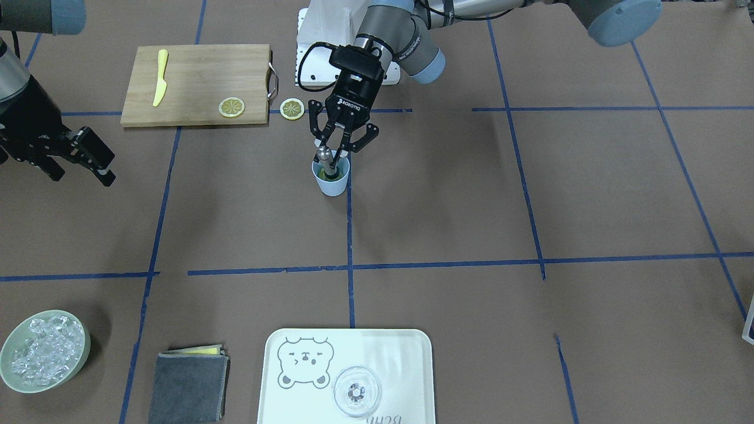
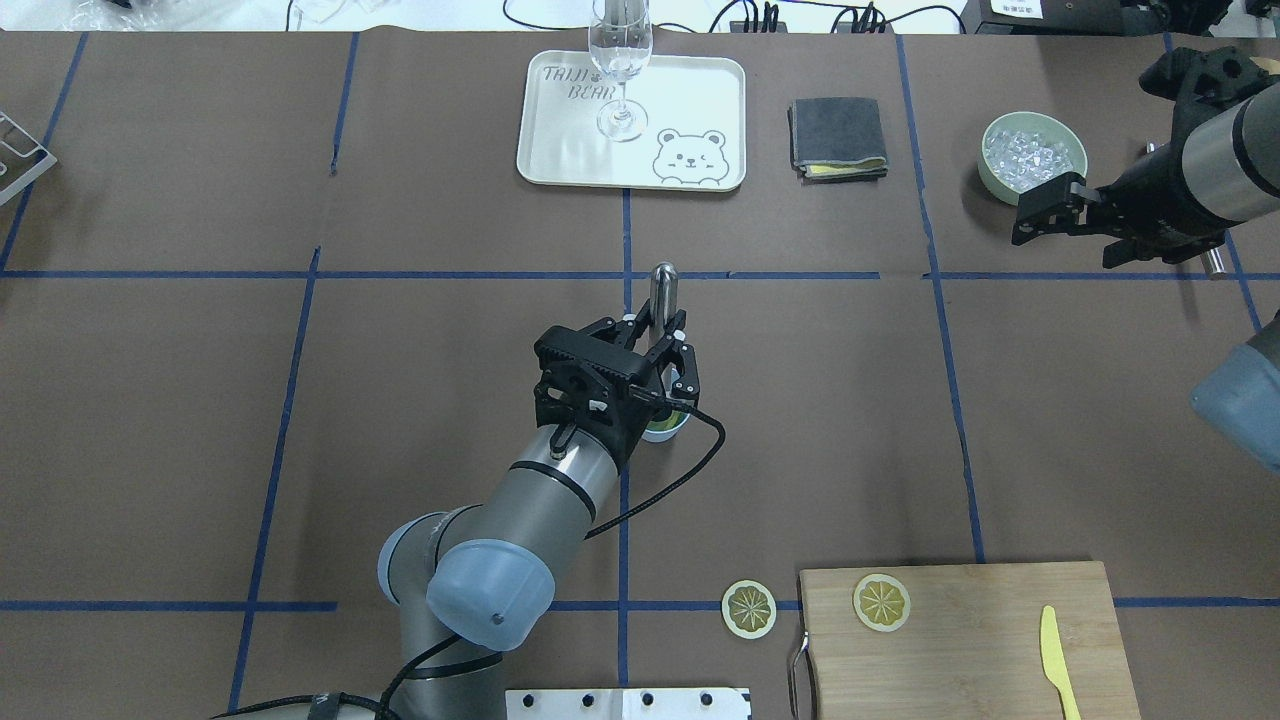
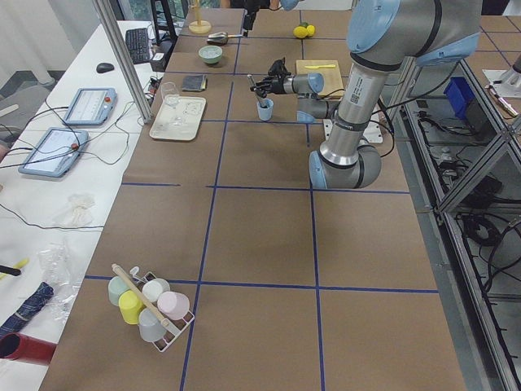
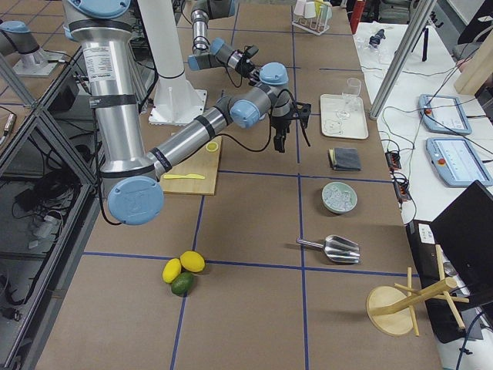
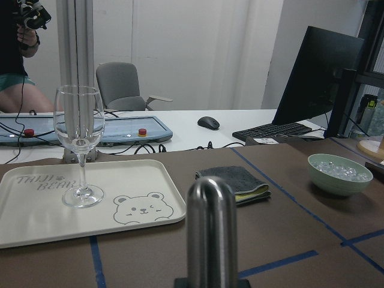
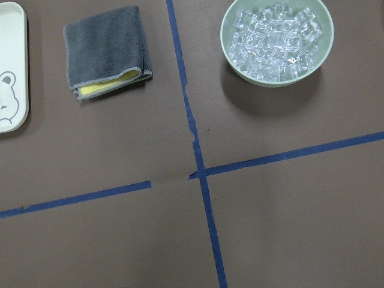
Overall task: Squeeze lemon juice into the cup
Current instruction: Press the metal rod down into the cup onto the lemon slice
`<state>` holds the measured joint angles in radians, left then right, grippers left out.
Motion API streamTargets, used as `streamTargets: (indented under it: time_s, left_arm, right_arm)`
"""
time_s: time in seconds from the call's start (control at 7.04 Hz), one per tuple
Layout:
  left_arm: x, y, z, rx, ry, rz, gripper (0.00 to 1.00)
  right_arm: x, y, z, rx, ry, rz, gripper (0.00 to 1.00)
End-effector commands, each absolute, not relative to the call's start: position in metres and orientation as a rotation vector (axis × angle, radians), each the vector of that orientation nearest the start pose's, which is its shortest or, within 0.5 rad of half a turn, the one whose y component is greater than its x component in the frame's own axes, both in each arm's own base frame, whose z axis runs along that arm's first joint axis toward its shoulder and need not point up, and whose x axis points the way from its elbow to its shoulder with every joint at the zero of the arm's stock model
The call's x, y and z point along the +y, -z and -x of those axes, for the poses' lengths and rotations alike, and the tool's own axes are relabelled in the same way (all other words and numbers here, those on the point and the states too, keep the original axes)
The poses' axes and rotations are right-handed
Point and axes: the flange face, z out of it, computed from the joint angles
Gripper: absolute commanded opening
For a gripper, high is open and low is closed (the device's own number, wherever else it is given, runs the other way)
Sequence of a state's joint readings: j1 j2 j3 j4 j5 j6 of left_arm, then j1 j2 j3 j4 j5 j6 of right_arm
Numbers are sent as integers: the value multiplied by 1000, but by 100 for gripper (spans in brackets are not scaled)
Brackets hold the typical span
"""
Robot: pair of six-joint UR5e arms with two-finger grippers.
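Both arms are built of silver-grey metal tubes joined by rounded housings, which are closed with pale-blue caps. The left arm (image 2: 545, 500) is ringed in black near the wrist, and a blue cap (image 2: 490, 595) is seen toward 7 o'clock of the overhead view. A thin black cable (image 2: 718, 440) is looped out from the wrist on its 4 o'clock side. The left gripper (image 1: 337, 152) is black, with jointed linkage fingers and white lettering on the body; a black box (image 1: 352, 62) is mounted just above it. The right arm (image 2: 1215, 165) is finished alike, and the right gripper (image 1: 83, 176) is black too. A white base plate (image 2: 627, 703), dotted with dark round marks, is seen at 6 o'clock.
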<state>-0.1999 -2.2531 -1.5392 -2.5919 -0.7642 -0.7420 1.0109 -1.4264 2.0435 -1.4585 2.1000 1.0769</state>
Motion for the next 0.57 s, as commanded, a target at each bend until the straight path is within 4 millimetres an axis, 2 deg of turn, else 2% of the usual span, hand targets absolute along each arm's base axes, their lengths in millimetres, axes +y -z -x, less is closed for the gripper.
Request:
streamTargets:
  time_s: [0.0, 0.28, 0.43]
  left_arm:
    - [-320, -95, -523, 1053, 154, -1397, 0]
    - [-328, -75, -481, 1084, 211, -1435, 0]
    - [-345, -82, -457, 1055, 240, -1459, 0]
  right_arm:
    - [-478, -352, 202, -871, -289, -122, 100]
    - [-478, -351, 202, -872, -289, -123, 100]
    - [-478, -351, 202, -872, -290, -122, 100]
